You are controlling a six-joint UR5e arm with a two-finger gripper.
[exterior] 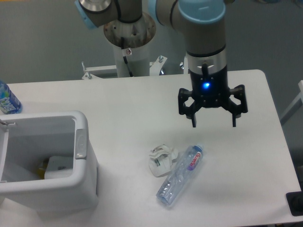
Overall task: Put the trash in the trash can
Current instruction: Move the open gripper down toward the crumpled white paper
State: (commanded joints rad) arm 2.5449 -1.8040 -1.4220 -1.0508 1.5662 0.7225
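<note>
My two-finger gripper hangs with jaws apart at one o'clock from the crushed clear plastic bottle, which touches the crumpled white paper wad; I'd pinch the bottle mid-body, then carry it toward nine o'clock to the boxy white trash can.

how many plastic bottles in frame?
2. A crushed clear bottle lies on the table beside the paper wad, below the open gripper. A blue-label bottle sits at the left edge, partly cropped. The bin interior may hide more.
</note>
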